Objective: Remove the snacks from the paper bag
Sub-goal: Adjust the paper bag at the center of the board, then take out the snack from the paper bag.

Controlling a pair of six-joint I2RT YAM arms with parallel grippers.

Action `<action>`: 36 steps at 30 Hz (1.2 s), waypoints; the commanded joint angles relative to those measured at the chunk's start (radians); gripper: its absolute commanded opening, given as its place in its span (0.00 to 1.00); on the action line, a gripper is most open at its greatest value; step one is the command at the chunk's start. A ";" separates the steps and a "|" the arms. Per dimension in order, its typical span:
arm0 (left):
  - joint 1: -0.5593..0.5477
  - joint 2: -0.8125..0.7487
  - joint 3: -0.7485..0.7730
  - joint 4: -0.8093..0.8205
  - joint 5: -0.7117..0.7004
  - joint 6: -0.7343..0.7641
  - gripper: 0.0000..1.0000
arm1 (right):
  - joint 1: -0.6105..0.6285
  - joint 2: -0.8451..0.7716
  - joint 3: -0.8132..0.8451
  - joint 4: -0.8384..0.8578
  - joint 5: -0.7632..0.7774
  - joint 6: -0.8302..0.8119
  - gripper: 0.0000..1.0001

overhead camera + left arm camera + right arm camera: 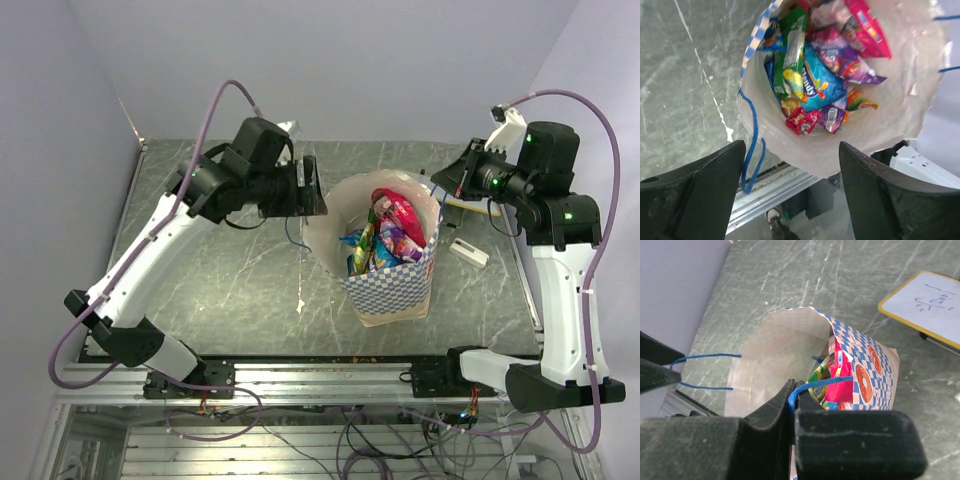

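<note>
While your right gripper [792,390] is pinched tight on the thin blue cord handle [815,384], the paper bag [395,290] — cream inside, blue-and-white checks outside — stands mouth-up just right of the middle of the veined grey-green worktop [220,290]. The snacks [815,85], glossy crinkled packets in red, green, blue and purple, lie heaped inside it. Your left gripper [790,150] hangs at the bag's left rim, its black fingers spread wide with nothing between them.

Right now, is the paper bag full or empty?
Not empty: the paper bag stands open with many snacks piled inside.
</note>
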State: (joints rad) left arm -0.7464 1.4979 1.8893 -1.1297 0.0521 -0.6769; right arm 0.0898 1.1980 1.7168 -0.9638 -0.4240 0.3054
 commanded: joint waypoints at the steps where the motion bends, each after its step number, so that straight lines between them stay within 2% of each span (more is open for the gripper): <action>1: 0.008 -0.017 0.149 -0.077 -0.053 0.059 0.91 | -0.006 -0.056 -0.011 0.193 -0.122 0.046 0.00; 3: 0.007 -0.009 0.190 -0.057 -0.015 0.057 0.99 | -0.007 -0.049 -0.014 0.213 -0.146 0.064 0.00; 5: -0.007 -0.006 0.194 -0.009 0.029 0.040 1.00 | -0.007 -0.045 -0.011 0.235 -0.169 0.077 0.00; 8: -0.104 0.009 0.178 0.082 -0.006 0.011 1.00 | -0.006 -0.047 -0.010 0.260 -0.198 0.087 0.00; 13: -0.217 0.112 0.189 0.144 -0.055 -0.019 0.86 | -0.006 -0.041 -0.015 0.255 -0.198 0.092 0.00; 15: -0.226 0.146 0.179 0.183 -0.071 -0.044 0.81 | -0.006 -0.045 -0.020 0.257 -0.193 0.095 0.00; 20: -0.230 0.230 0.166 0.279 -0.115 -0.113 0.80 | -0.006 -0.063 -0.051 0.269 -0.178 0.110 0.00; 28: -0.230 0.415 0.271 0.262 -0.162 -0.225 0.77 | -0.006 -0.078 -0.097 0.272 -0.157 0.148 0.00; 33: -0.228 0.521 0.377 0.179 -0.285 -0.233 0.85 | -0.007 -0.065 -0.081 0.260 -0.155 0.149 0.00; 36: -0.228 0.559 0.395 0.195 -0.303 -0.242 0.87 | -0.006 -0.060 -0.068 0.242 -0.143 0.143 0.00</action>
State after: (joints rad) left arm -0.9760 2.0293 2.2238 -0.9287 -0.1642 -0.8913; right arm 0.0875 1.1561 1.6089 -0.8024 -0.5568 0.4377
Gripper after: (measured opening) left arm 0.862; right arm 0.006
